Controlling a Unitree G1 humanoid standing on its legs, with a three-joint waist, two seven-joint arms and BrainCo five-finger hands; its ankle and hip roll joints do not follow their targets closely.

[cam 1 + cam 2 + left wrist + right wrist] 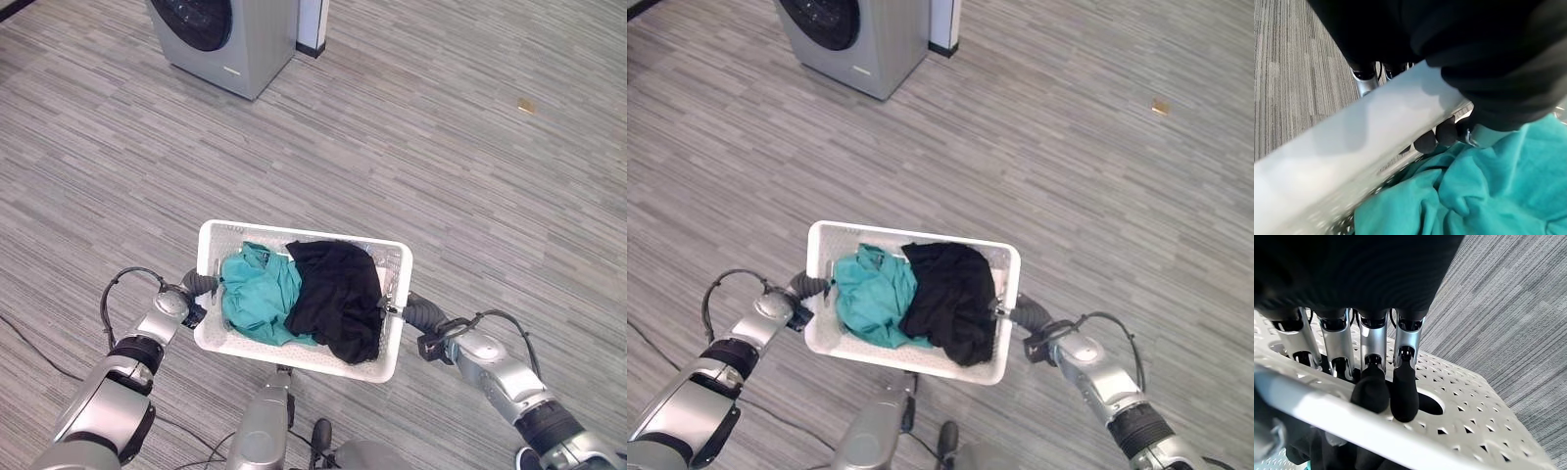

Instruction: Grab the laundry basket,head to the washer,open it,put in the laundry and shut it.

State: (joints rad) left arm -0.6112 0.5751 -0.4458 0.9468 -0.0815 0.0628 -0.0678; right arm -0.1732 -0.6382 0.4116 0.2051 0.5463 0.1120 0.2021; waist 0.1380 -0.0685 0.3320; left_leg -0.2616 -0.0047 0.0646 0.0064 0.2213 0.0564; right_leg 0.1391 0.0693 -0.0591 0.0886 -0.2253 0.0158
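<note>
White plastic, the laundry basket [392, 257] hung between your hands. Your left hand [199, 284] and right hand [1376, 357] had fingers [1404, 391] hooked through its end handles, teal and black laundry [338, 294] just inside them.

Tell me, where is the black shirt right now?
The black garment lies in the white laundry basket, on its right side beside the teal garment, in the eye views.

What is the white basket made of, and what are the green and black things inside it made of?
The white basket looks like moulded plastic: smooth, slightly glossy, with rows of small punched holes in its walls. The teal garment looks like soft matte fabric, perhaps fleecy knit, bunched into rounded folds. The black garment is also limp matte cloth, though its weave cannot be made out.
</note>
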